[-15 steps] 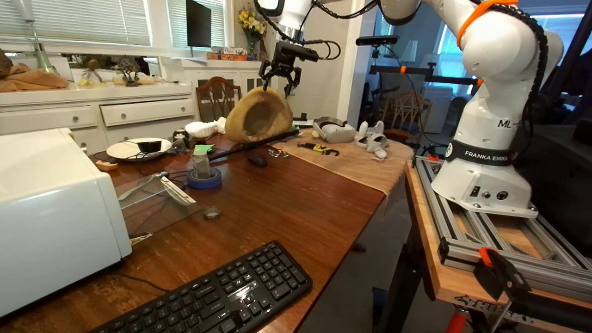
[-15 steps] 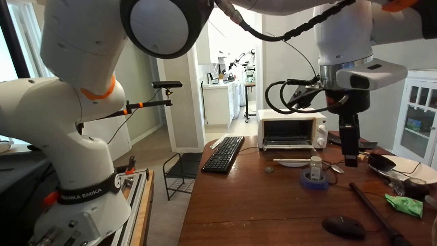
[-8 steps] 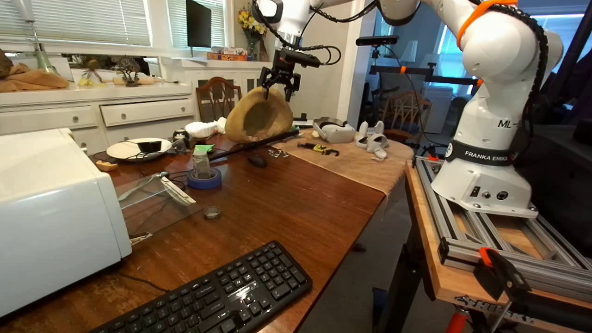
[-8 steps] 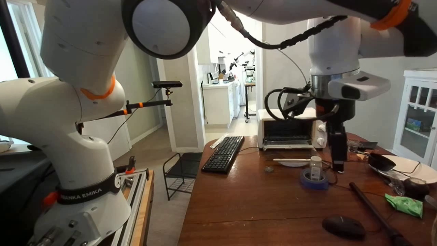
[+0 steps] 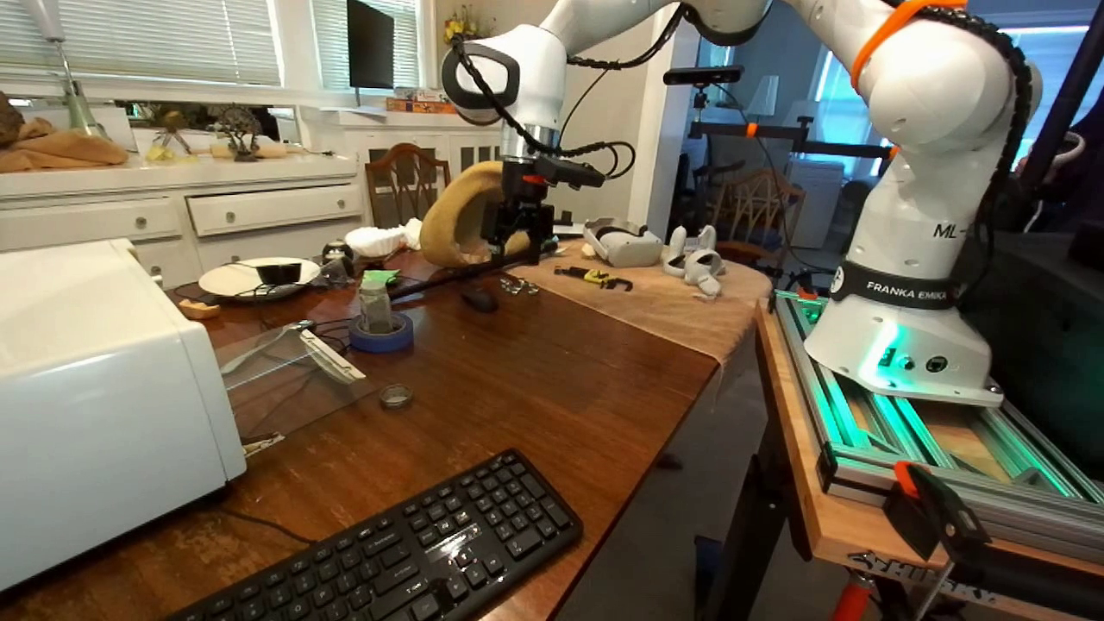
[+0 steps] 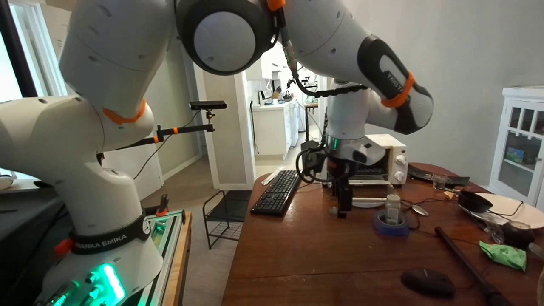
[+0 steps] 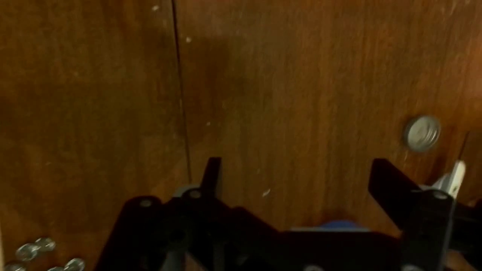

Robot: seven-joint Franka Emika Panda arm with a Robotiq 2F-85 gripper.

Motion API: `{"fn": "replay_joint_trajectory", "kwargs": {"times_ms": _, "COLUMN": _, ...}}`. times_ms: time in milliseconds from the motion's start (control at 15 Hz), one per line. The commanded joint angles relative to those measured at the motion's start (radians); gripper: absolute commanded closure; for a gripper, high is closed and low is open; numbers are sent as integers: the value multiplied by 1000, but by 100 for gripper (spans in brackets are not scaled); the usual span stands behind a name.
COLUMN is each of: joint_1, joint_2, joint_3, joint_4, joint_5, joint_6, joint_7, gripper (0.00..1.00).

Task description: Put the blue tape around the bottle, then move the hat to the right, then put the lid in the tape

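The blue tape (image 5: 382,337) lies on the table as a ring around the base of the clear bottle (image 6: 392,208), which stands upright inside it. Only a sliver of the tape (image 7: 340,224) shows in the wrist view, behind the gripper body. Flat on the wood is the small round lid (image 7: 422,133), apart from the tape (image 6: 391,230). The tan straw hat (image 5: 453,216) is propped up on its brim at the far side, partly hidden by the arm. My gripper (image 7: 297,161) hangs above the table, open, with bare wood between its fingertips, the lid off to the right.
A white toaster oven (image 5: 103,405) has its glass door (image 5: 289,388) lowered near the lid. A keyboard (image 6: 278,192), a mouse (image 6: 427,282), a long black rod (image 6: 467,263) and a white plate (image 6: 525,210) lie around. Glass pebbles (image 7: 28,251) sit at lower left in the wrist view.
My gripper has come down and shifted away from the plate toward the keyboard side, still open. Green light now glows at the robot's base. Tape, bottle, lid and hat have not moved.
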Motion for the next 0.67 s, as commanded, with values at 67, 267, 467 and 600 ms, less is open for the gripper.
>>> {"fn": "replay_joint_trajectory", "kwargs": {"times_ms": 67, "joint_1": 100, "joint_2": -16, "joint_3": -12, "joint_4": -174, "joint_5": -16, "joint_6": -133, "joint_7": -70, "gripper": 0}}
{"fn": "replay_joint_trajectory", "kwargs": {"times_ms": 267, "joint_1": 229, "joint_2": 2, "joint_3": -38, "joint_4": -173, "joint_5": -69, "joint_6": -172, "joint_7": -79, "gripper": 0}}
{"fn": "replay_joint_trajectory", "kwargs": {"times_ms": 467, "joint_1": 406, "joint_2": 9, "joint_3": -112, "joint_4": -102, "joint_5": -180, "joint_6": -177, "joint_7": -34, "gripper": 0}}
{"fn": "replay_joint_trajectory", "kwargs": {"times_ms": 600, "joint_1": 501, "joint_2": 24, "joint_3": -166, "joint_4": -46, "joint_5": -264, "joint_6": -166, "joint_7": -27, "gripper": 0}}
